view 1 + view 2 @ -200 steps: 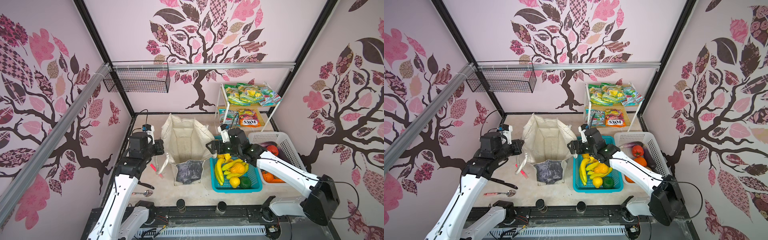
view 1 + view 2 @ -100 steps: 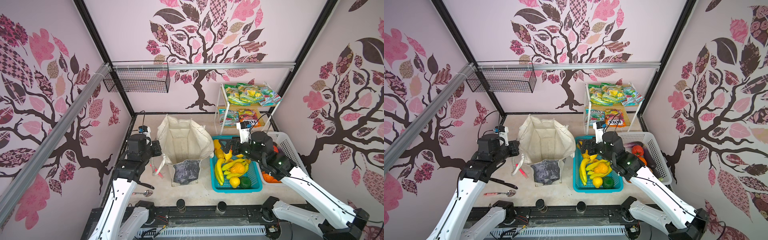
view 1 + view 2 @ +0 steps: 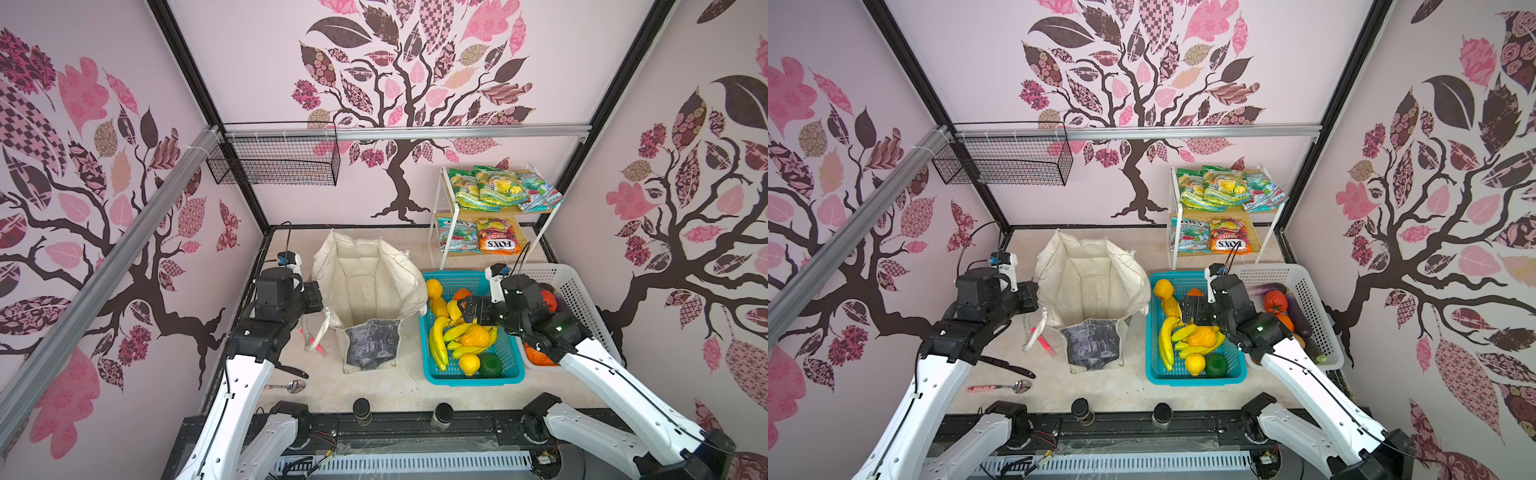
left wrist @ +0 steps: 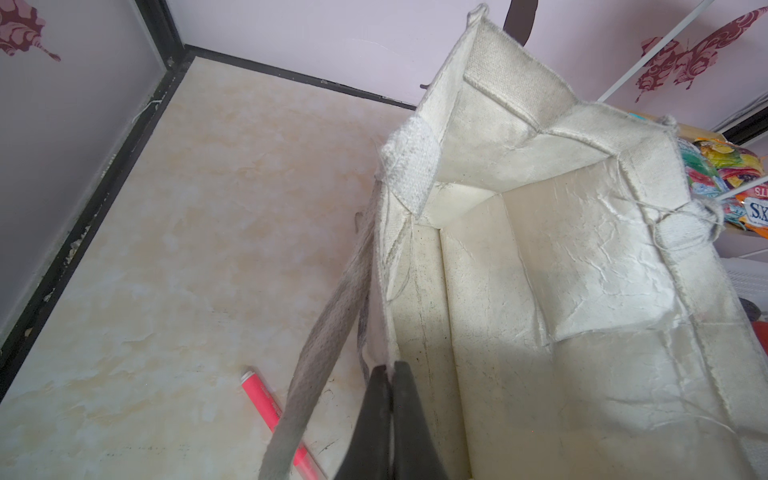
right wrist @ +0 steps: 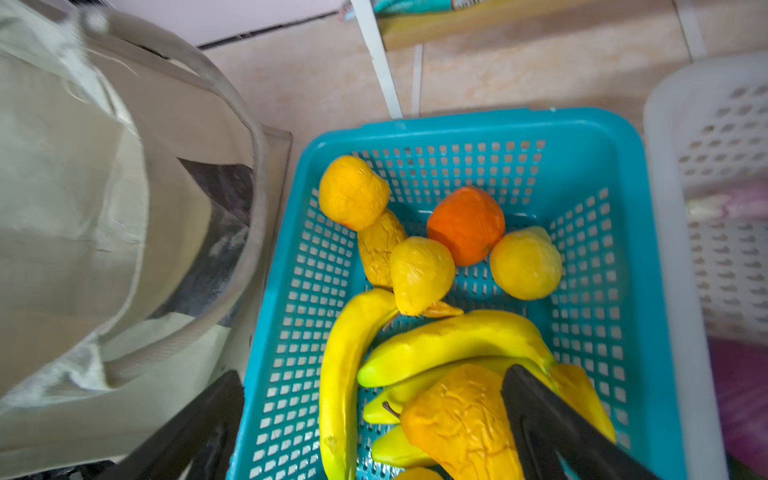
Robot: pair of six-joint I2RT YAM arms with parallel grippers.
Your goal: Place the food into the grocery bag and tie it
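The cream grocery bag (image 3: 370,282) (image 3: 1092,286) stands open on the floor, nothing visible inside. My left gripper (image 3: 318,297) (image 4: 390,368) is shut on the bag's left rim (image 4: 388,291), next to a hanging strap handle (image 4: 328,332). My right gripper (image 3: 467,309) (image 5: 372,372) hangs open over the teal basket, its fingers either side of the bananas (image 5: 453,345) and a wrinkled orange fruit (image 5: 461,419), touching nothing I can see. Lemons (image 5: 525,264) and an orange (image 5: 465,224) lie further in. Snack packets (image 3: 498,187) lie on the shelf.
The teal basket (image 3: 469,379) sits right of the bag, with a white perforated basket (image 3: 582,286) holding a tomato (image 3: 1275,301) beside it. A pink marker (image 3: 316,348), a black knife (image 3: 291,368) and a spoon (image 3: 291,386) lie left of the bag. Two jars (image 3: 361,411) stand at the front edge.
My right gripper has moved from the bag's right rim rightward over the teal basket, staying open. My left gripper kept its hold on the bag's rim.
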